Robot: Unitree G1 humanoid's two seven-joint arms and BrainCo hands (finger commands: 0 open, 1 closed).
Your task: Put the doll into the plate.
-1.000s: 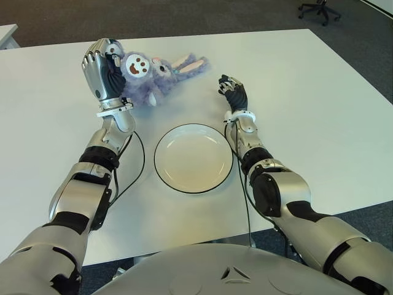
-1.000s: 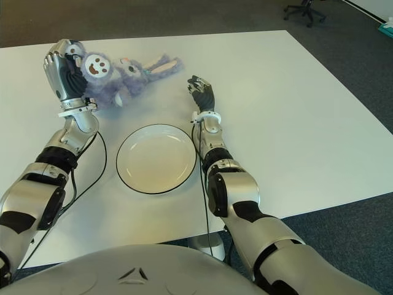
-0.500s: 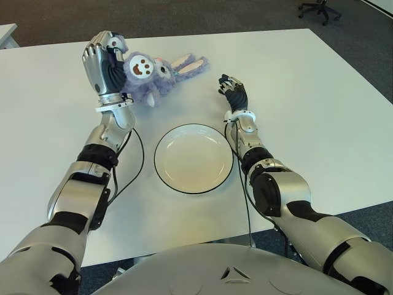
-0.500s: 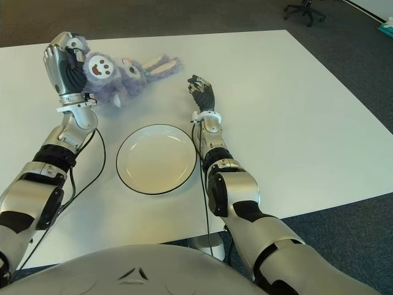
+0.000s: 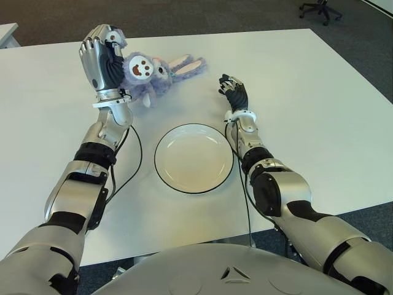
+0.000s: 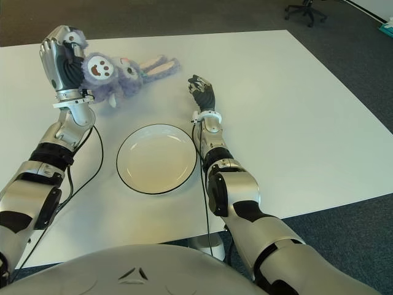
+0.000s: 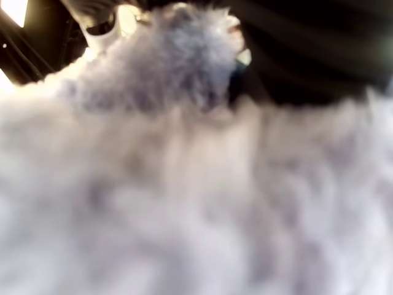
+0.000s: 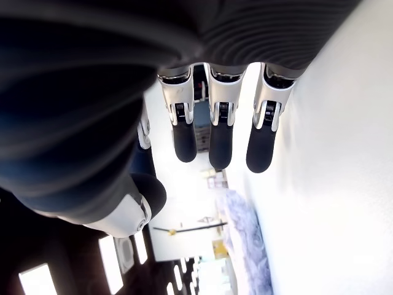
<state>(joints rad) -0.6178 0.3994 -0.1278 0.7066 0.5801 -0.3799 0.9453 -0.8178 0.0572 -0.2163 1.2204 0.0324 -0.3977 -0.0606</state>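
A fluffy purple doll with a white, paw-printed foot sole and long pink-lined ears is at the back left of the white table. My left hand is shut on the doll's foot end, raised above the table; purple fur fills the left wrist view. The doll's ears trail toward the table to the right. A white plate with a dark rim lies at the table's middle front, with nothing in it. My right hand shows beside the plate's far right, fingers relaxed and holding nothing.
A black cable runs along my left forearm beside the plate. An office chair stands on the dark floor beyond the table's far right corner.
My left hand has lifted slightly and drawn a little to the left with the doll. The right hand has not moved.
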